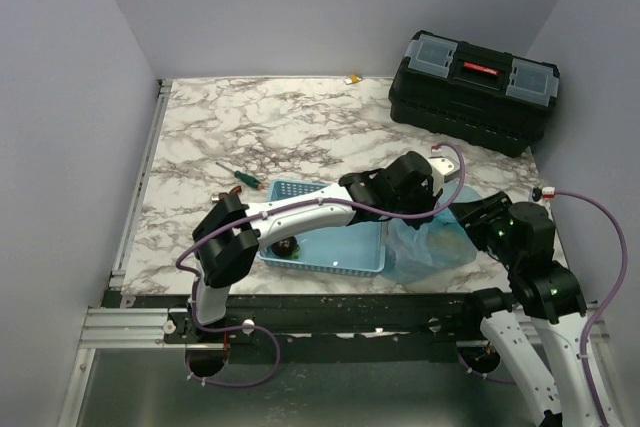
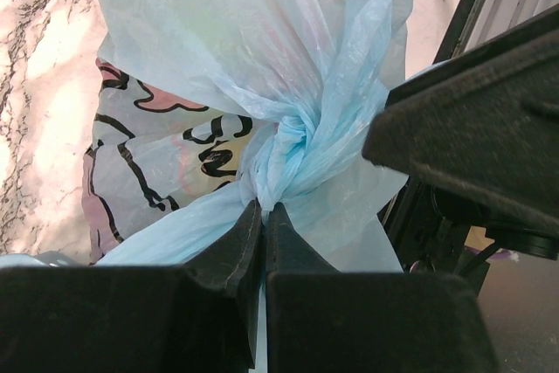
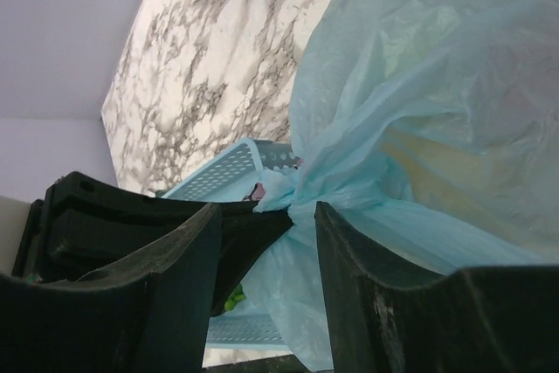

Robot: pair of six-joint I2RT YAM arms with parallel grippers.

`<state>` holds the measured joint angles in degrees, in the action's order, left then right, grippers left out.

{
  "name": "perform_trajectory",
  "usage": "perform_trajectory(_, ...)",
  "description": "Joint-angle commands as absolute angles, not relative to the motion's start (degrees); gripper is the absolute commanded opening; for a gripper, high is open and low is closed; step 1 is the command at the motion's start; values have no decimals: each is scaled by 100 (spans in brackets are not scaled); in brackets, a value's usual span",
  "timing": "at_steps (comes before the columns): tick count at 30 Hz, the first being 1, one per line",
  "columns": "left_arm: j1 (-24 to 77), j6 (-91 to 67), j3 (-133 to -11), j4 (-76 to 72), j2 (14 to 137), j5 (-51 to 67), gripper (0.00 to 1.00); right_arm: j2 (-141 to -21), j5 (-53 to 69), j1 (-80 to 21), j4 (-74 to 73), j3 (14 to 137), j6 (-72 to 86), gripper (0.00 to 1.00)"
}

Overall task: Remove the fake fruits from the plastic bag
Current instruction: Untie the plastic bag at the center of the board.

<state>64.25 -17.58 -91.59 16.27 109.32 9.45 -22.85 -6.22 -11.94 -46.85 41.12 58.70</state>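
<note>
The plastic bag [image 1: 438, 247], thin light-blue film with a pink-and-dark print [image 2: 166, 141], sits just right of the basket and is tied in a knot [image 2: 293, 137]. My left gripper [image 2: 264, 209] is shut on the twisted film right below that knot. My right gripper [image 3: 266, 216] stands open beside it, and the bag's gathered neck [image 3: 301, 194] lies between its fingers without either visibly touching it. The fake fruits are inside the bag. Only a pale yellowish shape [image 3: 437, 172] shows through the film.
A rigid light-blue latticed basket [image 1: 340, 257] stands left of the bag, with a dark round piece [image 1: 288, 247] in it. A black toolbox [image 1: 475, 92] is at the back right. A green-handled screwdriver [image 1: 243, 175] lies behind the basket. The left arm spans over the basket.
</note>
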Motion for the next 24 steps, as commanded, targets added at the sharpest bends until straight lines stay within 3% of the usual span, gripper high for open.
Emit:
perform_trajectory(1, 6459, -1802, -9111, 1460, 10679, 1009, 0, -2384, -1057, -1195, -5070, 4059, 6376, 50)
perform_trajectory(16, 6452, -1811, -9326, 1556, 10745, 1175, 0, -3165, -862, -1195, -4691, 3844, 6789, 42)
perform_trajectory(24, 6458, -1776, -9101, 1594, 10598, 1126, 0, -3107, -1234, -1193, -4565, 3719, 6795, 17)
